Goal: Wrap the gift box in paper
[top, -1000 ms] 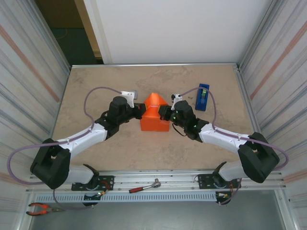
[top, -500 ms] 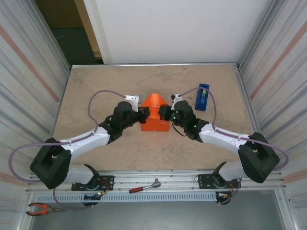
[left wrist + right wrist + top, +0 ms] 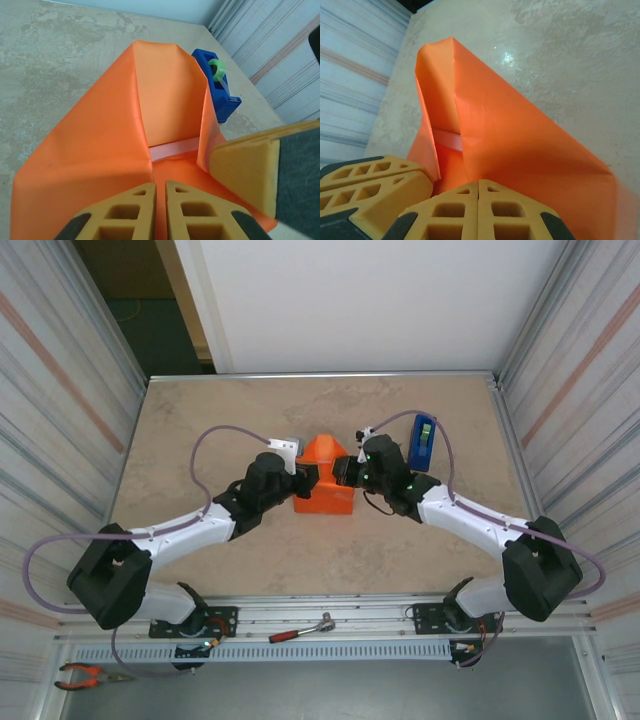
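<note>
Left gripper [image 3: 160, 200] is bearing on the parcel from its left side with both fingers slightly apart. Right gripper [image 3: 479, 200] is meeting it from the right side, fingers pressed closed. Whether either one is nipping a paper edge cannot be told.

Gift box [image 3: 172, 149] is lying at the middle of the table [image 3: 250, 410], between the two grippers. It is almost wholly covered, and a thin pink strip is showing at the far end.

Orange paper [image 3: 325, 498] is lying over the box top and sides. Its far flap is standing up as a creased, pointed tent.

Judgement: the grippers are pinning the side tucks inward, so the end flap is forming a triangle ready for folding down.

Clearance:
- The raised flap is hanging free and is looking unsecured.
- The fingertips of the two grippers are sitting just beside each other, leaving little room between them.
- Bare table is lying open beyond the flap and to the left.
- A blue tape dispenser [image 3: 422, 443] is standing near the right gripper, apart from the paper.
</note>
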`<move>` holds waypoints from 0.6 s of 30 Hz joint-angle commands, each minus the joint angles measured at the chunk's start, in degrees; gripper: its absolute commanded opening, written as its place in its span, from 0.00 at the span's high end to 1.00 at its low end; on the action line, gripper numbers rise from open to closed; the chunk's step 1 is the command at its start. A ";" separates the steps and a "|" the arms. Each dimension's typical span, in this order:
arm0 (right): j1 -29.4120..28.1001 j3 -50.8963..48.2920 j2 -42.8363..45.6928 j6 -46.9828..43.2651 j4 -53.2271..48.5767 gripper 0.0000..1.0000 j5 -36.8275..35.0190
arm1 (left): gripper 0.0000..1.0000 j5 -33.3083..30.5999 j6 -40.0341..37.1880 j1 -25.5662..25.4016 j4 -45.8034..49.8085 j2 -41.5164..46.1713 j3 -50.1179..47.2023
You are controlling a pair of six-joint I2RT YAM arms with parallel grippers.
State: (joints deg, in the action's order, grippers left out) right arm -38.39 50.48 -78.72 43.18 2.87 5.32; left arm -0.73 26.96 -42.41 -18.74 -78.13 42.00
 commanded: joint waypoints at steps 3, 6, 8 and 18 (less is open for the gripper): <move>4.01 3.09 2.27 -1.85 -4.29 1.00 5.31 | 0.86 -1.45 -1.73 -0.55 6.34 -1.98 -0.26; 5.76 2.10 3.23 -1.43 -3.93 1.00 6.75 | 0.87 -1.37 -2.17 -0.50 6.79 -2.20 -0.05; 6.30 1.02 3.53 -1.29 -3.80 1.00 7.22 | 0.88 -1.12 -2.35 -0.52 6.88 -2.12 0.15; 4.88 -3.17 1.94 -0.56 -0.69 1.00 9.26 | 0.87 -0.07 -1.56 -0.52 6.61 -2.07 0.78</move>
State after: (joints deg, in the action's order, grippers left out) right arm -32.56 48.18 -76.47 42.89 0.84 12.99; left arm -1.21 25.32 -42.50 -17.61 -78.50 42.78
